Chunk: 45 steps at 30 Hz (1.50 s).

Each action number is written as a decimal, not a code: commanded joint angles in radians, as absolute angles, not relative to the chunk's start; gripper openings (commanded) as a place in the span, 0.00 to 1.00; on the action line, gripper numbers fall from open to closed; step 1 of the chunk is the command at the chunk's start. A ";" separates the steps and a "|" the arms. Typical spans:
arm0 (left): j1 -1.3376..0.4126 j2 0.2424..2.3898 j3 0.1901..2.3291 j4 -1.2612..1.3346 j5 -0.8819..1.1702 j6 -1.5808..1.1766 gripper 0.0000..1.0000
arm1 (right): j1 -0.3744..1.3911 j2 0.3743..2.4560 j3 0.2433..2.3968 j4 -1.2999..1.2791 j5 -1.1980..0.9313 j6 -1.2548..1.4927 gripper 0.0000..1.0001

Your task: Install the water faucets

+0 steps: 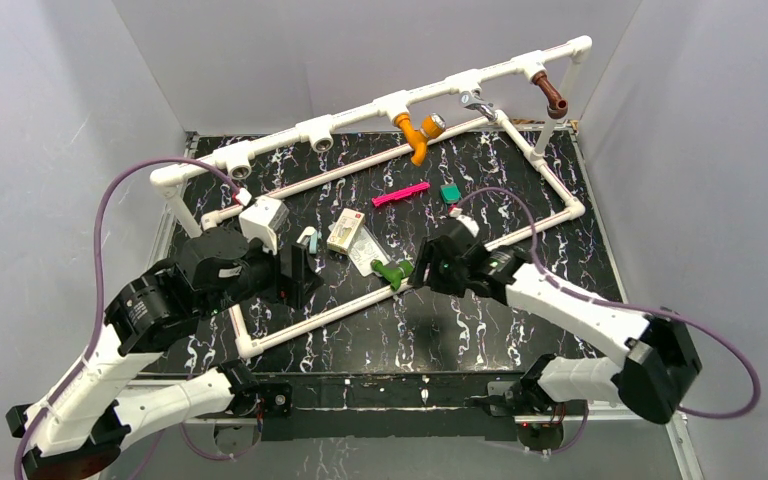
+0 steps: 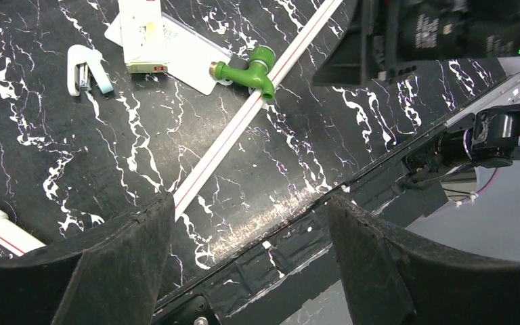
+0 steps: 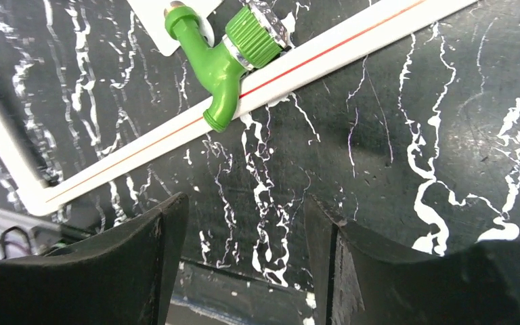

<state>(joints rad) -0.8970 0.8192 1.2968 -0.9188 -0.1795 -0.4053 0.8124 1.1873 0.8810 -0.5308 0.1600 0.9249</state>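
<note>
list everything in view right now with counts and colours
orange faucet: one, on the back rail
brown faucet: one, at the rail's right end
green faucet: one, loose, lying across the front pipe
pipe frame: one, white, rail at the back, loop on the table
silver fitting: one, between the orange and brown faucets
strip: one, pink, mid table
block: one, green, right of the strip
box: one, cream, on a white card
table: one, black marbled
left gripper: open, empty
right gripper: open, empty, near the green faucet
</note>
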 commanded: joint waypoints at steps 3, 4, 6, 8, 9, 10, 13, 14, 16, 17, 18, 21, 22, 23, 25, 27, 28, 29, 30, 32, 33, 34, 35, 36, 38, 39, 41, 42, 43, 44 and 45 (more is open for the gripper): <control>-0.901 0.800 1.295 -0.953 -0.198 -0.415 0.80 | 0.921 1.334 0.990 -0.458 0.389 0.969 0.69; -0.900 0.795 1.296 -0.957 -0.199 -0.414 0.80 | 0.928 1.350 0.999 -0.455 0.406 0.963 0.69; -0.901 0.788 1.296 -0.964 -0.203 -0.412 0.80 | 0.937 1.375 1.012 -0.438 0.426 0.945 0.68; -0.900 0.782 1.297 -0.970 -0.206 -0.411 0.80 | 0.944 1.399 1.023 -0.420 0.430 0.928 0.67; -0.900 0.779 1.297 -0.973 -0.206 -0.410 0.80 | 0.949 1.414 1.030 -0.416 0.433 0.923 0.66; -0.901 0.778 1.298 -0.976 -0.206 -0.408 0.80 | 0.956 1.428 1.037 -0.413 0.443 0.922 0.66; -0.900 0.775 1.298 -0.985 -0.210 -0.403 0.80 | 0.975 1.477 1.056 -0.415 0.461 0.920 0.64; -0.900 0.773 1.299 -0.988 -0.214 -0.403 0.80 | 0.982 1.493 1.064 -0.419 0.471 0.920 0.64; -0.900 0.771 1.298 -0.994 -0.219 -0.399 0.80 | 0.991 1.521 1.085 -0.429 0.490 0.927 0.64; -0.900 0.769 1.300 -0.998 -0.220 -0.396 0.80 | 0.997 1.535 1.094 -0.439 0.497 0.930 0.63; -0.900 0.769 1.300 -1.000 -0.220 -0.396 0.80 | 0.999 1.549 1.106 -0.449 0.504 0.933 0.62; -0.902 0.764 1.300 -1.002 -0.221 -0.393 0.80 | 1.008 1.597 1.135 -0.489 0.532 0.941 0.61; -0.901 0.763 1.300 -1.001 -0.221 -0.391 0.80 | 1.009 1.611 1.142 -0.497 0.539 0.943 0.61; -0.901 0.763 1.300 -1.000 -0.222 -0.390 0.80 | 1.011 1.622 1.149 -0.502 0.542 0.943 0.61; -0.901 0.762 1.300 -1.000 -0.221 -0.388 0.80 | 1.014 1.646 1.162 -0.508 0.548 0.941 0.60; -0.900 0.763 1.301 -1.000 -0.221 -0.385 0.80 | 1.016 1.670 1.175 -0.520 0.553 0.940 0.58; -0.900 0.762 1.301 -1.001 -0.221 -0.384 0.80 | 1.019 1.682 1.183 -0.529 0.558 0.941 0.57; -0.901 0.762 1.303 -1.002 -0.221 -0.384 0.80 | 1.021 1.692 1.189 -0.539 0.565 0.944 0.57; -0.901 0.760 1.303 -1.004 -0.221 -0.382 0.80 | 1.022 1.701 1.194 -0.545 0.569 0.945 0.56; -0.901 0.756 1.302 -1.007 -0.224 -0.379 0.80 | 1.025 1.714 1.199 -0.547 0.571 0.946 0.55; -0.900 0.754 1.301 -1.008 -0.225 -0.378 0.80 | 1.026 1.721 1.202 -0.548 0.571 0.945 0.54; -0.901 0.753 1.302 -1.010 -0.225 -0.376 0.80 | 1.027 1.727 1.207 -0.550 0.572 0.944 0.52; -0.901 0.754 1.302 -1.012 -0.225 -0.375 0.80 | 1.029 1.735 1.210 -0.554 0.573 0.943 0.52; -0.900 0.753 1.302 -1.013 -0.227 -0.372 0.80 | 1.031 1.742 1.215 -0.557 0.574 0.943 0.51; -0.900 0.752 1.302 -1.014 -0.227 -0.369 0.80 | 1.035 1.755 1.224 -0.562 0.575 0.941 0.50; -0.902 0.752 1.302 -1.014 -0.228 -0.367 0.80 | 1.038 1.761 1.230 -0.566 0.576 0.940 0.49; -0.901 0.752 1.302 -1.013 -0.228 -0.363 0.80 | 1.044 1.773 1.241 -0.579 0.583 0.939 0.47; -0.901 0.752 1.300 -1.012 -0.230 -0.362 0.80 | 1.048 1.780 1.245 -0.585 0.586 0.939 0.46; -0.900 0.752 1.299 -1.012 -0.230 -0.361 0.80 | 1.050 1.785 1.250 -0.592 0.589 0.937 0.45; -0.901 0.753 1.300 -1.011 -0.229 -0.359 0.80 | 1.051 1.788 1.255 -0.599 0.592 0.936 0.44; -0.900 0.753 1.298 -1.010 -0.229 -0.359 0.80 | 1.053 1.792 1.259 -0.607 0.595 0.934 0.43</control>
<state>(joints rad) -0.8970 0.7563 1.2968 -0.9962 -0.2070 -0.3744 1.0401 1.7779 1.2079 -0.5571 0.5472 0.9310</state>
